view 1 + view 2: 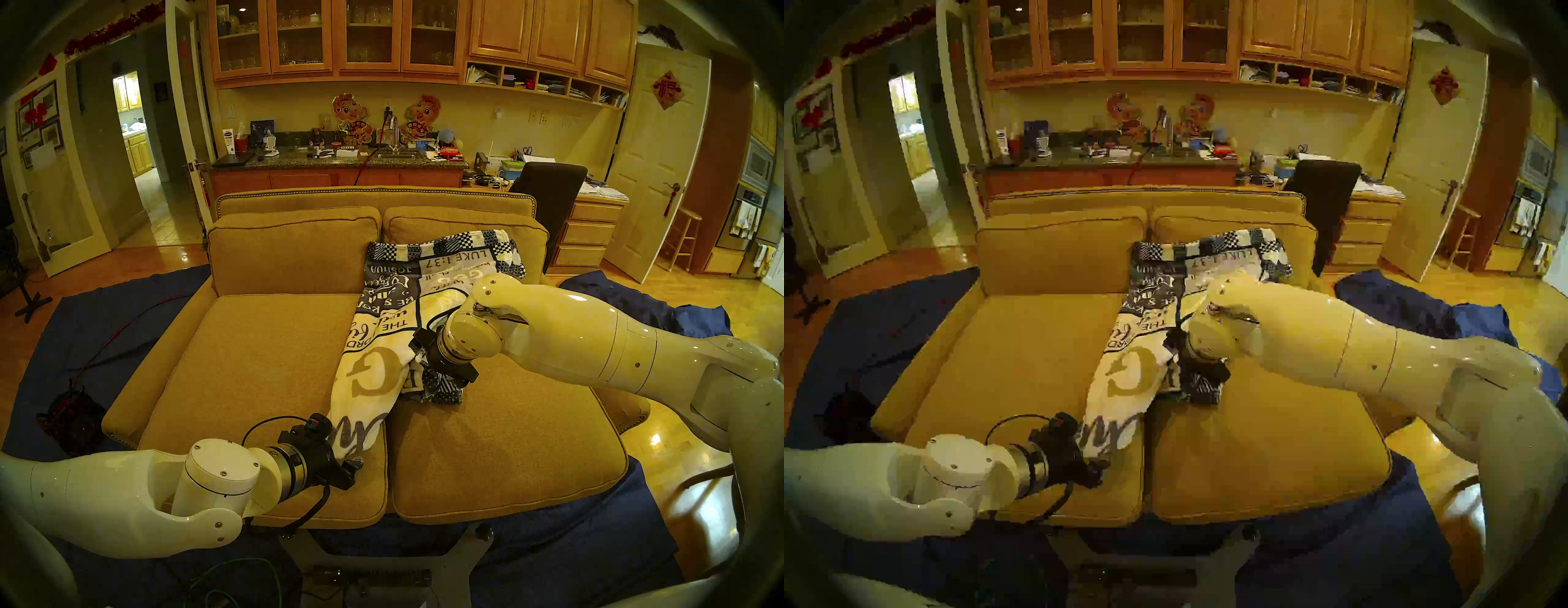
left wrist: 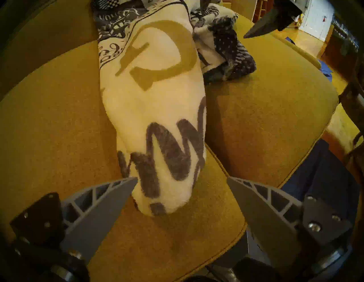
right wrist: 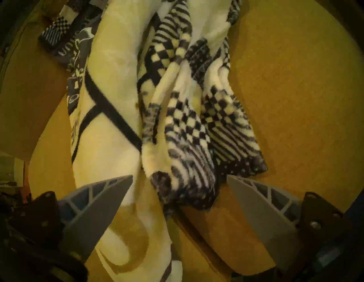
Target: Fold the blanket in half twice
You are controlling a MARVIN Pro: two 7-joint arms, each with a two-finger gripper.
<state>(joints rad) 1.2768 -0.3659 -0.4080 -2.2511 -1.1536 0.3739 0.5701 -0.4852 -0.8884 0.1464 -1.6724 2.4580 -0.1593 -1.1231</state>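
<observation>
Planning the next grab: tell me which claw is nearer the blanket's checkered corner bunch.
Right. The right claw hangs open just over the checkered bunch; the left claw sits open at the blanket's lettered near tip.

Plush fleece blanket [image 1: 373, 373], coarse-woven matt sofa [image 1: 263, 361], glossy wood floor [image 1: 695, 293] — smooth glossy arm shells [image 1: 564, 335]

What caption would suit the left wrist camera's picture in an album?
Open left gripper poised over the near end of a bunched verse-print blanket lying on a mustard sofa.
</observation>
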